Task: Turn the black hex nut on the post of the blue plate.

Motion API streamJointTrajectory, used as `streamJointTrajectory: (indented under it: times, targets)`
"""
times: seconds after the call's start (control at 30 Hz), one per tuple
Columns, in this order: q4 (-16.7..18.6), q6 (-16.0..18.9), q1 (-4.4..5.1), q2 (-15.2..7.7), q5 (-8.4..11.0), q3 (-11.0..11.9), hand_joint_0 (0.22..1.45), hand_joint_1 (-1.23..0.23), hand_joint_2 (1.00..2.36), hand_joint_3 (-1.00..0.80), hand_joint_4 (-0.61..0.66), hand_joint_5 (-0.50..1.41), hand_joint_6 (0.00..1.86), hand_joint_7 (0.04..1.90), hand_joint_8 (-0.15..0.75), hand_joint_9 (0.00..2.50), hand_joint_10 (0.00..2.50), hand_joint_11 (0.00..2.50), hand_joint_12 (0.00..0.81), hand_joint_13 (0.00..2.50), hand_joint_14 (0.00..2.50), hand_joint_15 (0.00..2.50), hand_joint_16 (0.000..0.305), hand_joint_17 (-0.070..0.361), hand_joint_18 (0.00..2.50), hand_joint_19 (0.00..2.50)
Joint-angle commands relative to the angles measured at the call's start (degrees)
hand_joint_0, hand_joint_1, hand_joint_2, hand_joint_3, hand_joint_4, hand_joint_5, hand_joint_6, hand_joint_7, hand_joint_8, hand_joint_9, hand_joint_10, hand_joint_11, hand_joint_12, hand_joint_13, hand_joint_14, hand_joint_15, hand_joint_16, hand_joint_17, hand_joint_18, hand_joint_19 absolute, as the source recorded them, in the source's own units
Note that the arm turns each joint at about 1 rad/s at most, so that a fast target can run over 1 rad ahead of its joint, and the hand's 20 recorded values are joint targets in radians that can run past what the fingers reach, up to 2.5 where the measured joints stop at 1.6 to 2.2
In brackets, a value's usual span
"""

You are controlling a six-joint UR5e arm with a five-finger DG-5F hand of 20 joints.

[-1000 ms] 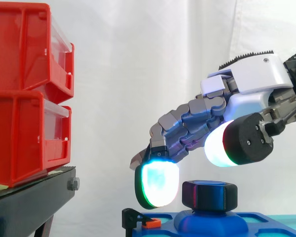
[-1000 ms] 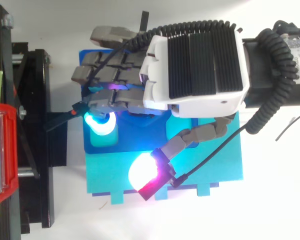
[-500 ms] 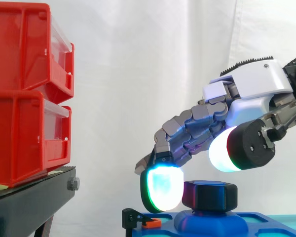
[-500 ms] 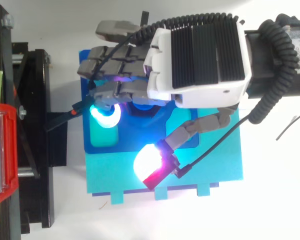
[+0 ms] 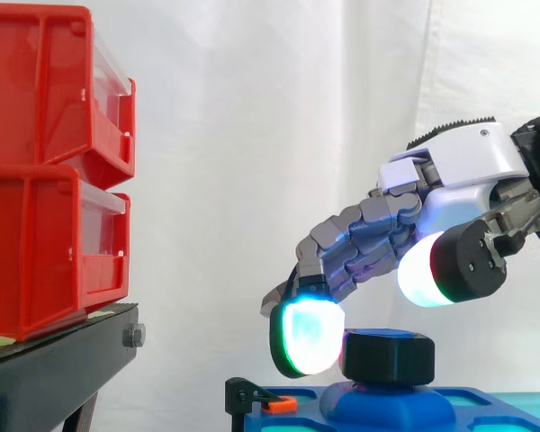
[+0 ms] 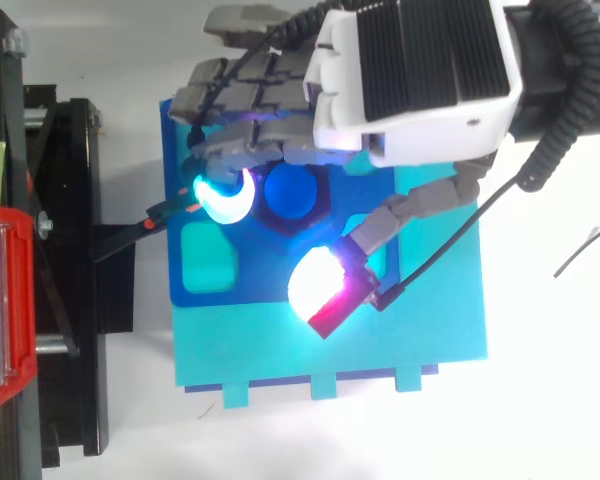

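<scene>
Standing on the raised hub of the blue plate, the black hex nut is seen level, and the post under it is hidden. In the side view the plate's underside is cut off at the frame's lower edge. The hand is held above the nut with its fingers curled down on the nut's side toward the red bins; nothing is clasped. A cyan-glowing fingertip is set just beside the nut at its height; whether the two touch cannot be made out. The thumb pad, glowing white and red, is held higher than the nut and apart from it. A small black clip with an orange part is seen beyond the fingertip from the nut.
</scene>
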Motion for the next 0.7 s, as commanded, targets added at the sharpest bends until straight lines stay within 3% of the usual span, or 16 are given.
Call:
streamJointTrajectory:
  times: [0.0, 0.53, 0.67]
  targets:
    - [0.59, -0.11, -0.87, 0.00, -1.28, 0.00, 0.45, -0.45, 1.00, -0.50, 0.22, -0.19, 0.50, 1.04, 0.263, 0.30, 0.00, 0.00, 0.386, 0.24, 0.00, 0.00, 0.062, 0.140, 0.12, 0.14]
    - [2.52, -1.78, -4.91, -0.09, -6.99, -0.09, 0.45, -0.45, 1.00, -0.50, 0.22, -0.19, 0.50, 1.04, 0.262, 0.30, 0.00, 0.00, 0.386, 0.24, 0.00, 0.01, 0.062, 0.139, 0.12, 0.14]
    - [4.99, -3.01, -5.97, -0.09, -8.83, -0.18, 0.45, -0.45, 1.00, -0.50, 0.22, -0.18, 0.50, 1.04, 0.261, 0.30, 0.00, 0.00, 0.386, 0.24, 0.00, 0.00, 0.061, 0.138, 0.11, 0.14]
